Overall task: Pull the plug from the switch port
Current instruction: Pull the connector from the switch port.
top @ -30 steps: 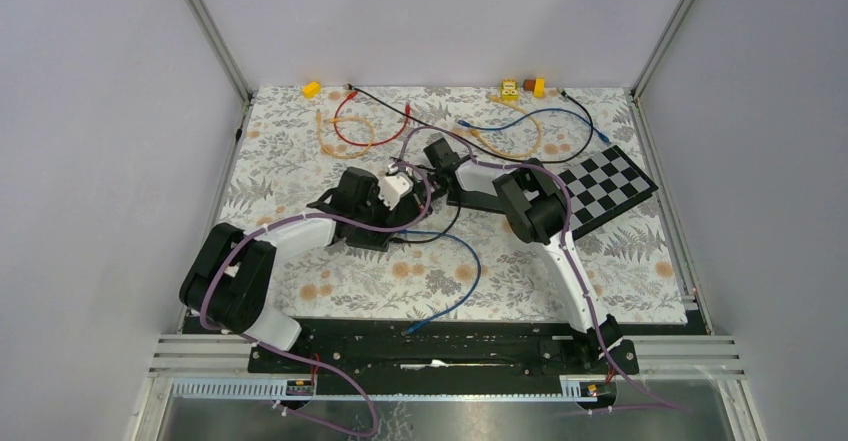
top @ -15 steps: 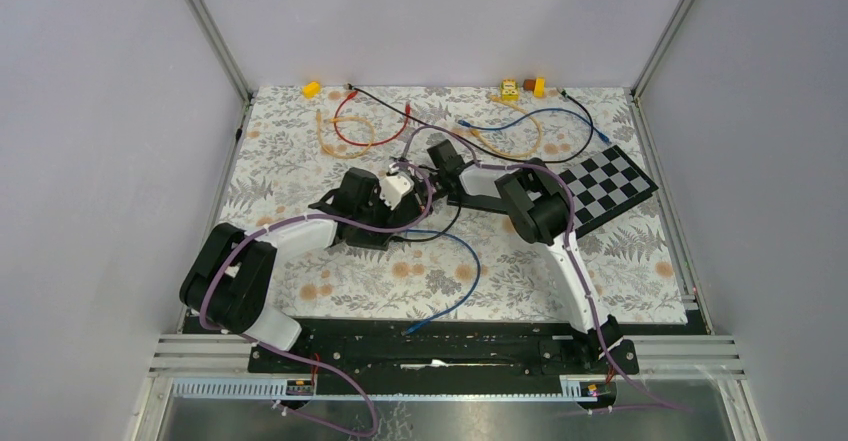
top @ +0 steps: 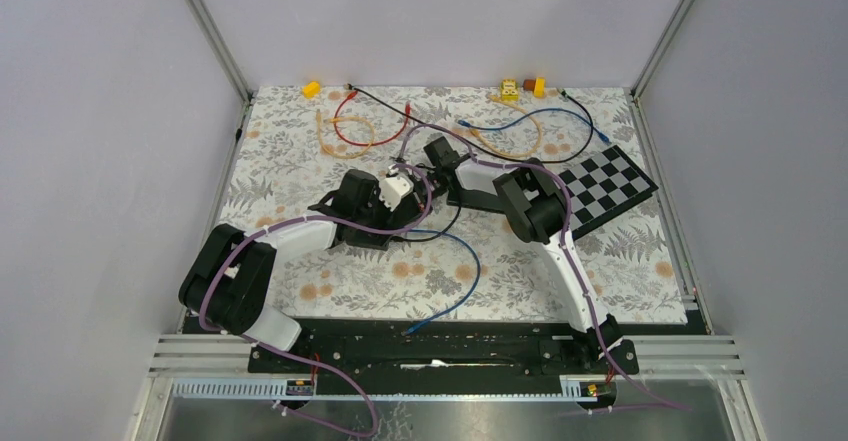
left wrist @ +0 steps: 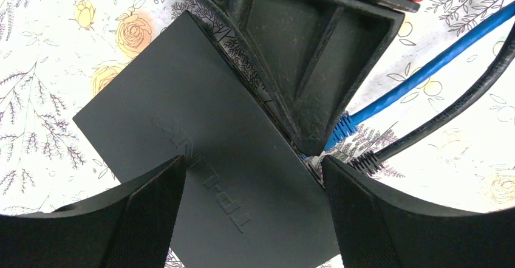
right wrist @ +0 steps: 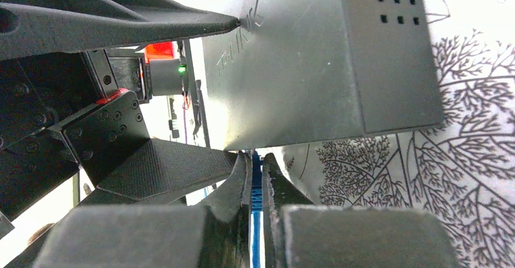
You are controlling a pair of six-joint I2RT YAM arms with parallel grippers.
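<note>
The plug [right wrist: 256, 180], blue, sits at the port face of the switch [left wrist: 200, 140] near the middle of the floral table [top: 300, 151], pinched in the right gripper [right wrist: 256, 158]; whether it is fully seated cannot be told, since the fingers hide its tip. On the left, the left arm [top: 290, 231] reaches in towards the centre; the left gripper [left wrist: 252, 171] stands wide across the switch's flat black body, a textured pad [left wrist: 139, 219] against each side, holding it. At the right edge of the switch, the blue cable [left wrist: 425, 73] runs away from the plug, and a black cable [left wrist: 449, 113] lies just beside it, its ribbed boot at the same face; in the top view the blue cable loops towards the near edge of the table. The right gripper comes in from the right, its jaws nearly together around the plug; farther right a checkerboard [top: 603, 186] lies on the table, well apart from the switch.
</note>
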